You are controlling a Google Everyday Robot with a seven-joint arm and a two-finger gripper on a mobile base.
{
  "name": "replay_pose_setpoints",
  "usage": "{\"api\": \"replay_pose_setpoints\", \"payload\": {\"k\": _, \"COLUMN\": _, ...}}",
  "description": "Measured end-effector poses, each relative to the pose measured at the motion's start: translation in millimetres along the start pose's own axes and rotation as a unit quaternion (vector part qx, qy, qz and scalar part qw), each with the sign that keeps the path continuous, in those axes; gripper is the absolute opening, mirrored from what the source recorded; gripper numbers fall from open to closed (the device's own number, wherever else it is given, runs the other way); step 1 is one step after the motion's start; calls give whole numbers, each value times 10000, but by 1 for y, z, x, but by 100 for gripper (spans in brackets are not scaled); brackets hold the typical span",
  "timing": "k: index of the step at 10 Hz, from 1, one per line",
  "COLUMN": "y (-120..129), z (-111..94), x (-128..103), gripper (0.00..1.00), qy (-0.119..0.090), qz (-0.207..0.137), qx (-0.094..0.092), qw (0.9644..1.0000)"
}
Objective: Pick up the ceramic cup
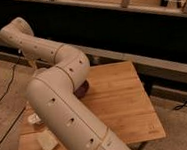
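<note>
one thick white arm fills the left of the view, rising from the bottom edge and bending over the wooden table. it reaches up-left to a far joint, then turns down. its claw is hidden behind the arm's own links near the table's far left side, so i cannot tell if it is open or closed. the ceramic cup is covered too. a sliver of dark bowl shows beside the elbow. a pale packet and a pale block lie at the table's left end.
</note>
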Motion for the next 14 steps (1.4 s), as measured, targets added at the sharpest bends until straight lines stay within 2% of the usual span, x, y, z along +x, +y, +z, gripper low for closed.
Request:
{"api": "replay_pose_setpoints", "payload": {"k": 2, "y": -13, "z": 15, "x": -1, "gripper": 65, "qy": 128, "qz": 196, "qx": -119, "qw": 9997}}
{"api": "replay_pose_setpoints", "payload": {"k": 4, "y": -17, "z": 32, "x": 1, "gripper": 65, "qy": 296, "qz": 284, "qx": -450, "qw": 9981}}
{"api": "replay_pose_setpoints", "payload": {"k": 6, "y": -12, "z": 52, "x": 7, "gripper": 65, "qy": 508, "qz": 230, "qx": -932, "qw": 9941}}
{"api": "replay_pose_setpoints", "payload": {"k": 8, "y": -10, "z": 68, "x": 15, "gripper": 65, "qy": 685, "qz": 104, "qx": -1078, "qw": 9918}}
{"api": "replay_pose_setpoints", "payload": {"k": 10, "y": -8, "z": 83, "x": 21, "gripper": 65, "qy": 797, "qz": -59, "qx": -1073, "qw": 9910}}
{"api": "replay_pose_setpoints", "payload": {"k": 12, "y": 2, "z": 98, "x": 24, "gripper": 65, "qy": 794, "qz": -384, "qx": -1092, "qw": 9901}}
{"api": "replay_pose_setpoints", "payload": {"k": 14, "y": 22, "z": 110, "x": 26, "gripper": 64, "qy": 781, "qz": -604, "qx": -1210, "qw": 9877}}
